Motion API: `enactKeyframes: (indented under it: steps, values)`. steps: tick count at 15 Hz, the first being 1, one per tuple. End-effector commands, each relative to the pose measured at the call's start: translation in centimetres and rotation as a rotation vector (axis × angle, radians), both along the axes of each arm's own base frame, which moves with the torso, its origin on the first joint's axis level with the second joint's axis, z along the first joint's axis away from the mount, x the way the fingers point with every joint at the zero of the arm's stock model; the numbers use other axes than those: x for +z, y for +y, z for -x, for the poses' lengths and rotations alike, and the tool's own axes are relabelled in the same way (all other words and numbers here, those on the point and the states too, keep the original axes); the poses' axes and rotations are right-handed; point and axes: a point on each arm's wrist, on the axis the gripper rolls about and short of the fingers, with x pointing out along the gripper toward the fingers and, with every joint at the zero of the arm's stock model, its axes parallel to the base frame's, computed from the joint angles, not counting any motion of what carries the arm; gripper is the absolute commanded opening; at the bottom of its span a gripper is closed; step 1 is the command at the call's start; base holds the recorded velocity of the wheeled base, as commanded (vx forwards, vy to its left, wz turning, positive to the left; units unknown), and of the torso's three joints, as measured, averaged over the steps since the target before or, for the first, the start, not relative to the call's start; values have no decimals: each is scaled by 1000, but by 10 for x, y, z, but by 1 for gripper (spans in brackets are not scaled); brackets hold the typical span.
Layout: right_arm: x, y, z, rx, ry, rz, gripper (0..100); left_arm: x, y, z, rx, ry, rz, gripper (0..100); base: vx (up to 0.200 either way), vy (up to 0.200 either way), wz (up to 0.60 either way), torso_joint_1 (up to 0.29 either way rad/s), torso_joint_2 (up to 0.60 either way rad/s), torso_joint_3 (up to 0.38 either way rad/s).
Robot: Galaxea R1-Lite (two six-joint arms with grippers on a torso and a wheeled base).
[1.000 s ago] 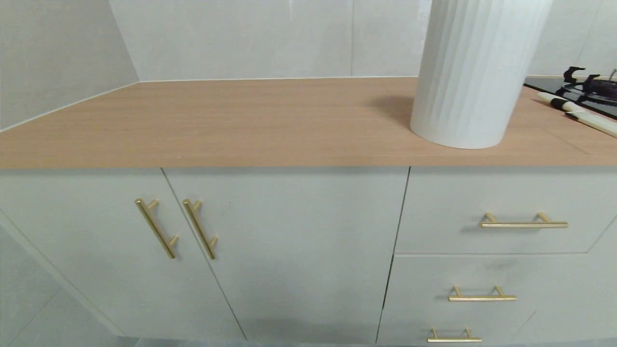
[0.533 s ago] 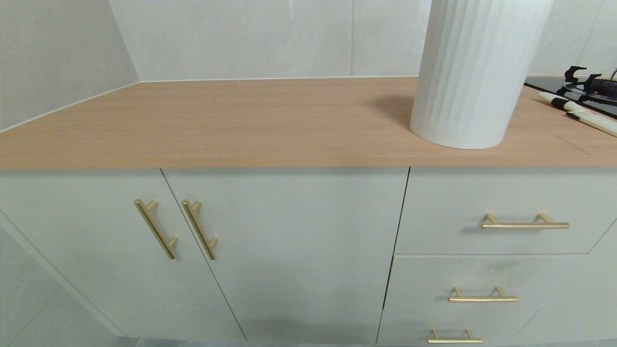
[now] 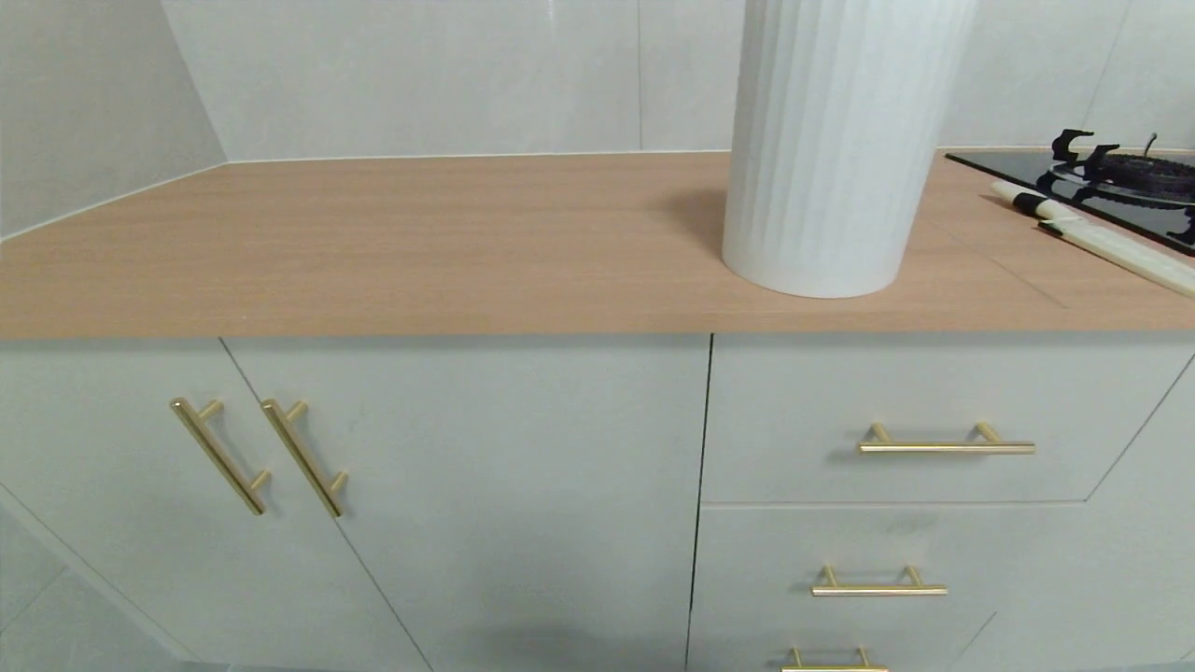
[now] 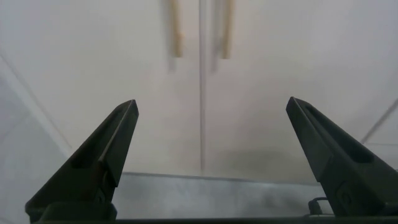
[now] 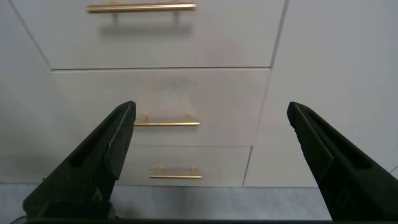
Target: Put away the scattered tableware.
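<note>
My left end effector (image 4: 211,104) is open wide and holds nothing. It faces two cupboard doors (image 4: 280,74). My right end effector (image 5: 211,106) is open wide too, facing the drawers (image 5: 161,93). A knife (image 3: 1130,257) lies at the right edge of the counter (image 3: 420,243), just beside the stove (image 3: 1111,182) and near a tall white pot (image 3: 826,159).

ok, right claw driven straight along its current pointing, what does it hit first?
Likely the middle drawer front, just beside the end of its gold handle. The right claw is open and nothing shows in between; depth is unclear.
</note>
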Motion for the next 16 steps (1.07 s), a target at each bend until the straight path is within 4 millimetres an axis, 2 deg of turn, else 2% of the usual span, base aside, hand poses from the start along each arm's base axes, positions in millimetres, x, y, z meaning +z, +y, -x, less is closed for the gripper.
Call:
enactKeyframes:
  steps: [1,2,16]
  values:
    - [0,0,0,1,1,0,100,0,0,0,1,2,1,100,0,-200,0,7,7,7]
    - [0,0,0,1,1,0,100,0,0,0,1,2,1,100,0,-200,0,2,7,2]
    - [0,0,0,1,1,0,100,0,0,0,1,3,1,100,0,0,0,0,0,0]
